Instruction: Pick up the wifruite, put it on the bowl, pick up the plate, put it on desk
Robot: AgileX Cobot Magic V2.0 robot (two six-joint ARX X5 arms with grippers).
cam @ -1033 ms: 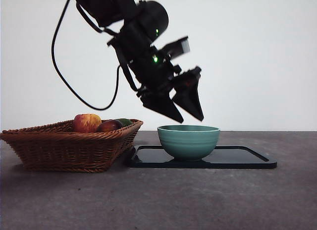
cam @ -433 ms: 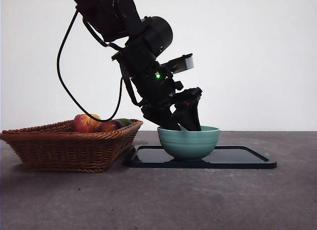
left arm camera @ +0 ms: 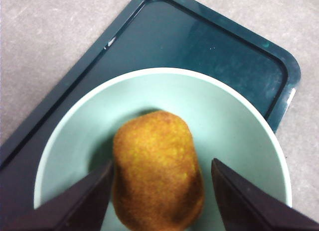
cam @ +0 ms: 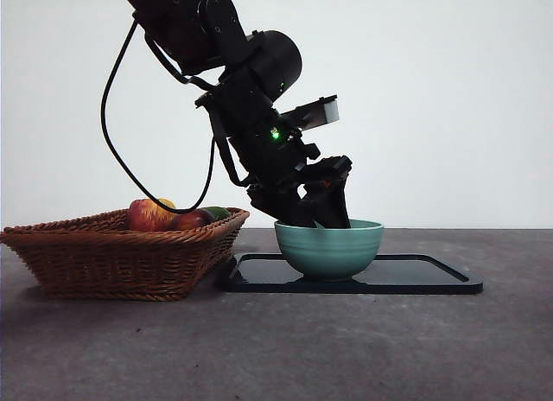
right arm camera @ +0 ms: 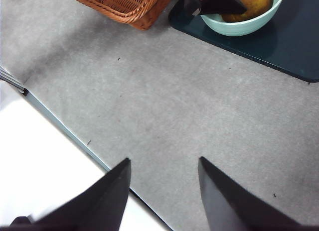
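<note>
We read this as a lab test bench: bare mottled grey tabletop, blank white backdrop wall, staged woven wicker basket.

grey desk, wicker basket, dark tray

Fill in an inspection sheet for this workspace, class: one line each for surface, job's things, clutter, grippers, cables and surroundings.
Surface: grey mottled desk, matte, with tiny dark specks.
Job's things: teal bowl stands on the dark tray; the brown wifruite lies inside the bowl.
Clutter: wicker basket beside the tray, holding a red-yellow apple and darker fruit.
Grippers: left gripper is down in the bowl, jaws open either side of the wifruite; right gripper hangs open over bare desk, away from the tray.
Cables: a black cable loops from the left arm above the basket.
Surroundings: plain white wall behind; the desk's edge shows in the right wrist view.
</note>
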